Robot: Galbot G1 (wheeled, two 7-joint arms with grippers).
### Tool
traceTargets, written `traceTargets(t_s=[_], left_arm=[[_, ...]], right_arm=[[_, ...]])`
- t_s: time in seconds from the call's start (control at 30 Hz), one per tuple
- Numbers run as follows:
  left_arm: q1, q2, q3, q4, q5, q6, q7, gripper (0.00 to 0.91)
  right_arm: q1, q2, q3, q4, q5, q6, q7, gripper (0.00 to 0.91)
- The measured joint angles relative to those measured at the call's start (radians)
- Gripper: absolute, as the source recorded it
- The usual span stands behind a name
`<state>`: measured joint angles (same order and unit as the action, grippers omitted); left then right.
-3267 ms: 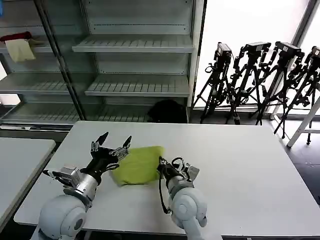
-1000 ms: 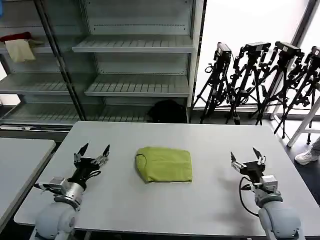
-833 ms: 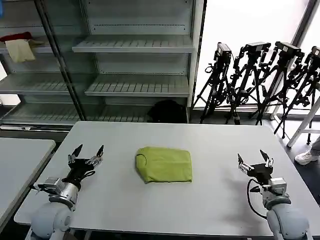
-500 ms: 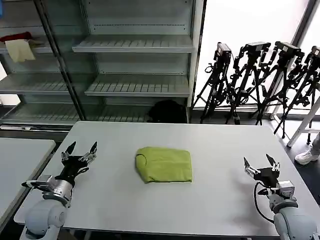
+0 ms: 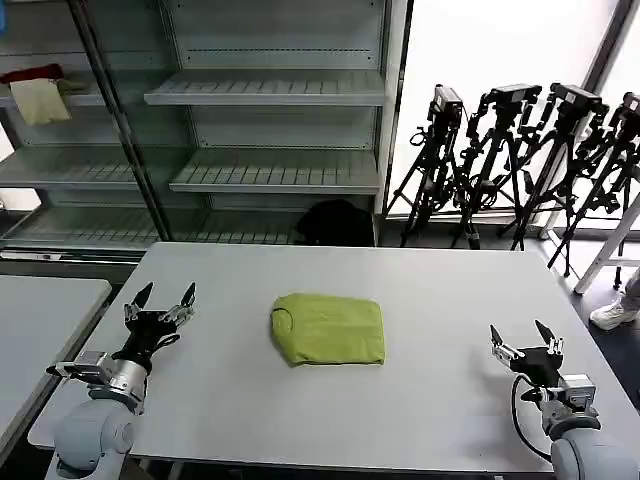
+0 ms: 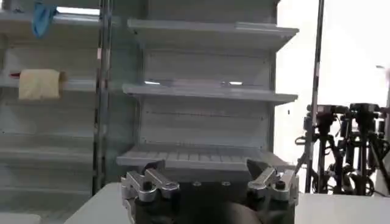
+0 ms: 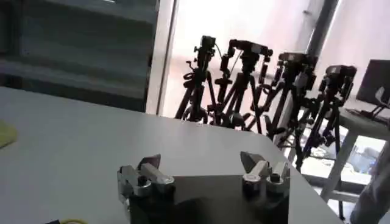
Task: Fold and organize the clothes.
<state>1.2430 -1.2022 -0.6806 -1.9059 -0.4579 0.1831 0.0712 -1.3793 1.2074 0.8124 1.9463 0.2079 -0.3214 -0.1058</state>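
Observation:
The lime-green T-shirt (image 5: pixel 329 328) lies folded into a compact rectangle in the middle of the white table (image 5: pixel 420 290). A sliver of its green fabric (image 7: pixel 5 134) also shows at the edge of the right wrist view. My left gripper (image 5: pixel 160 296) stands open near the table's left side, well apart from the shirt, with nothing between its fingers. Over by the table's right front corner my right gripper (image 5: pixel 523 332) is open too and holds nothing. In the wrist views both grippers (image 6: pixel 207 171) (image 7: pixel 201 162) show spread jaws.
Metal shelving (image 5: pixel 270 90) stands behind the table, with a red cloth (image 5: pixel 30 73) and a cream cloth (image 5: pixel 40 100) on its upper left shelf. Camera tripods (image 5: pixel 520 160) crowd the back right. A second table (image 5: pixel 40 320) sits to the left.
Both grippers have let go of the shirt and drawn outward to the table's sides, staying open. The shirt now lies flat and folded in the middle.

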Motion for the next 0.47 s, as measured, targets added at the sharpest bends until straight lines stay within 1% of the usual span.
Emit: traceTargets(t_s=[0.2, 0.47], left_arm=[[0.004, -0.007, -0.019, 0.008, 0.012, -0.004, 0.0, 0.907], [0.014, -0.026, -0.032, 0.002, 0.027, -0.01, 0.0, 0.907]], right_arm=[[-0.015, 0.023, 0.013, 0.037, -0.011, -0.007, -0.009, 0.907], [-0.034, 0.046, 0.018, 0.065, 0.0, -0.016, -0.024, 0.907]])
